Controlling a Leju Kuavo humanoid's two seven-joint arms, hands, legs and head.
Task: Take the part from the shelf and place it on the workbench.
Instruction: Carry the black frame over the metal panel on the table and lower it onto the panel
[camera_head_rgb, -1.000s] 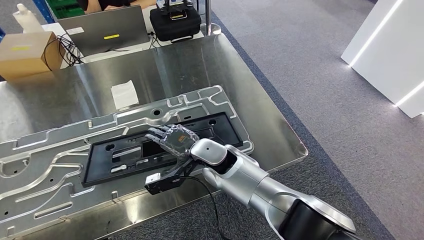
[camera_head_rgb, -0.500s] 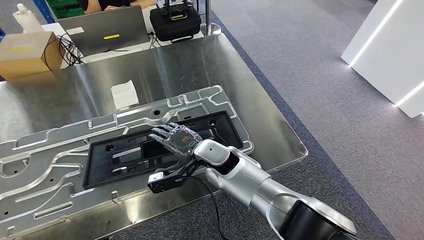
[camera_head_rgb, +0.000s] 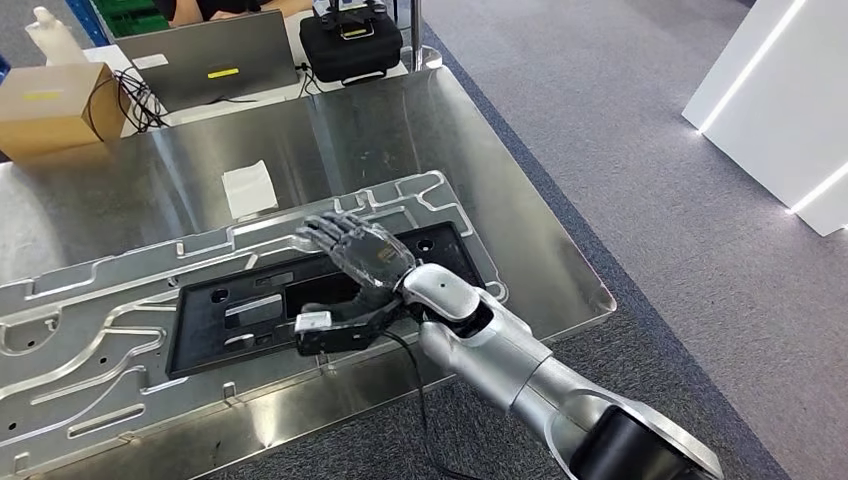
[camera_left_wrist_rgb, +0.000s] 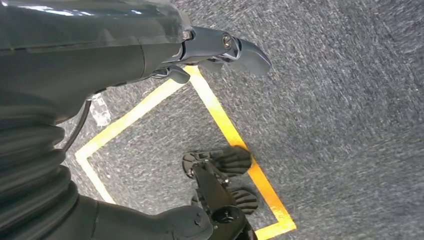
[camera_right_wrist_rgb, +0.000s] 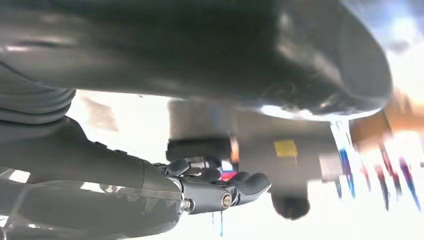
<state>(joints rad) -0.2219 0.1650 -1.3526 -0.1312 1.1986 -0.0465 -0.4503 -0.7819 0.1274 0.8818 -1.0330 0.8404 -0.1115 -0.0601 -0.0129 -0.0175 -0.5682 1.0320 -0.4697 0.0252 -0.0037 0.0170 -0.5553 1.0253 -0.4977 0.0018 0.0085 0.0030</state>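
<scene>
The part, a flat black plastic frame (camera_head_rgb: 240, 312), lies on a ribbed silver metal plate (camera_head_rgb: 90, 300) on the steel workbench (camera_head_rgb: 450, 140). My right hand (camera_head_rgb: 358, 255) hovers just above the frame's right half, tilted up with its fingers spread and nothing in them. In the blurred right wrist view the right hand (camera_right_wrist_rgb: 220, 192) has its fingers extended and holds nothing. My left hand (camera_left_wrist_rgb: 225, 47) hangs over grey carpet with yellow floor tape, and it holds nothing.
At the workbench's far end stand a grey laptop (camera_head_rgb: 210, 55), a black bag (camera_head_rgb: 350, 42), a cardboard box (camera_head_rgb: 45, 105) and a white bottle (camera_head_rgb: 50, 35). A white paper slip (camera_head_rgb: 248, 188) lies mid-table. The bench's right edge (camera_head_rgb: 560, 255) drops to carpet; a white panel (camera_head_rgb: 780, 100) stands far right.
My right hand has lifted off the black frame and tipped upward, its fingers still extended. The frame stays flat on the plate in the same place.
</scene>
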